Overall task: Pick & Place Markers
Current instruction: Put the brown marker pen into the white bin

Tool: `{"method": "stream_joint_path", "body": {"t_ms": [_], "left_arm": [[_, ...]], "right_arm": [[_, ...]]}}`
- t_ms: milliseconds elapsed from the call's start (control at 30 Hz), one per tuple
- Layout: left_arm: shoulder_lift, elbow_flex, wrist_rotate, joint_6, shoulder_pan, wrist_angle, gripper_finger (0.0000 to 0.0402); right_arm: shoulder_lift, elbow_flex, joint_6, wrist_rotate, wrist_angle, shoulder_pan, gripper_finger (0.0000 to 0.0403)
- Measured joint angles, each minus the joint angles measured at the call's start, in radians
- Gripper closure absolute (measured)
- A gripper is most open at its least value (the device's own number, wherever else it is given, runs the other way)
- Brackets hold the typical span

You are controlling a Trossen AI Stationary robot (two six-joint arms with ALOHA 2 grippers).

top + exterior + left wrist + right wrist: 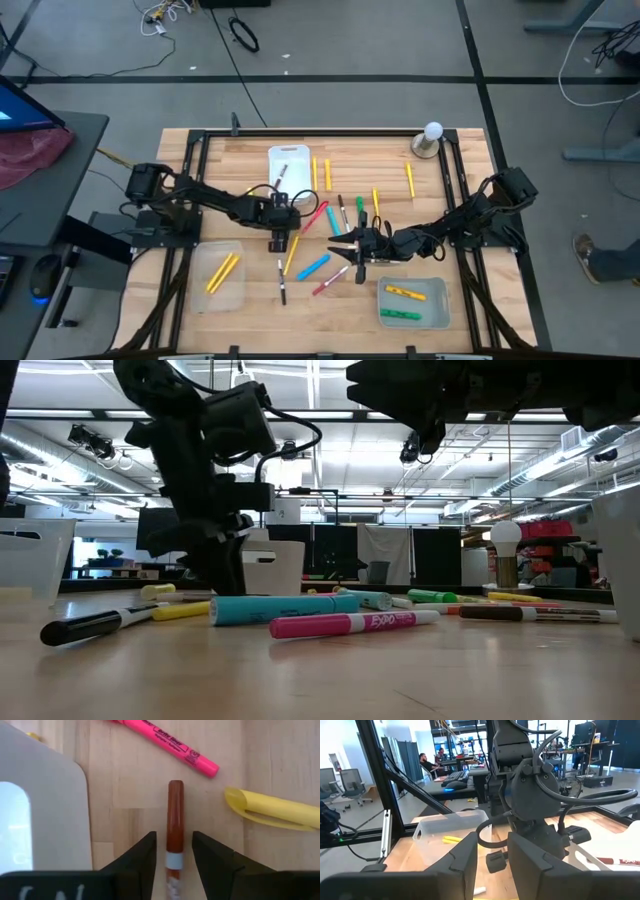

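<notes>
1. The left arm reaches across the table's middle, its left gripper (279, 238) pointing down at the wood.
2. Its fingers (142, 862) stand slightly spread, straddling a slim brown-capped marker (175, 817) that lies between them; contact cannot be told.
3. A pink marker (167, 742) and a yellow marker (272, 810) lie just beyond.
4. The right gripper (358, 245) hovers centre-right, fingers (470, 857) parted, nothing visible between them.
5. More markers lie scattered around both grippers.

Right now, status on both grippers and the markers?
Left gripper down at table, fingers astride brown-capped marker, not clamped. Right gripper hovering mid-table, empty. Pink highlighter and yellow highlighter lie close by.
</notes>
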Motion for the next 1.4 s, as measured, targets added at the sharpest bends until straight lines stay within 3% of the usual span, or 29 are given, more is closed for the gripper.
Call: {"method": "stream_joint_path", "body": {"t_ms": [300, 567, 700, 867, 1033, 1233, 1400], "left_arm": [[0.002, -0.002, 0.010, -0.017, -0.017, -0.004, 0.0368], [-0.008, 0.016, 0.016, -0.037, -0.046, -0.020, 0.0372], [-0.045, 0.089, 0.033, -0.037, -0.083, -0.106, 0.0373], [-0.116, 0.189, -0.101, -0.039, -0.095, -0.231, 0.0385], [-0.195, 0.266, -0.189, -0.109, 0.003, -0.221, 0.0399], [-0.212, 0.270, -0.051, -0.095, 0.132, -0.159, 0.0393], [-0.212, 0.213, 0.011, -0.124, 0.101, -0.110, 0.0398]], "right_arm": [[0.000, 0.000, 0.000, 0.000, -0.005, 0.000, 0.0294], [0.000, 0.000, 0.000, 0.000, -0.005, 0.000, 0.0294], [0.000, 0.000, 0.000, 0.000, -0.006, 0.000, 0.0294], [0.000, 0.000, 0.000, 0.000, -0.012, 0.000, 0.0294], [0.000, 0.000, 0.000, 0.000, -0.020, 0.000, 0.0294], [0.000, 0.000, 0.000, 0.000, -0.031, 0.000, 0.0294], [0.000, 0.000, 0.048, 0.000, -0.070, -0.002, 0.0294]]}}
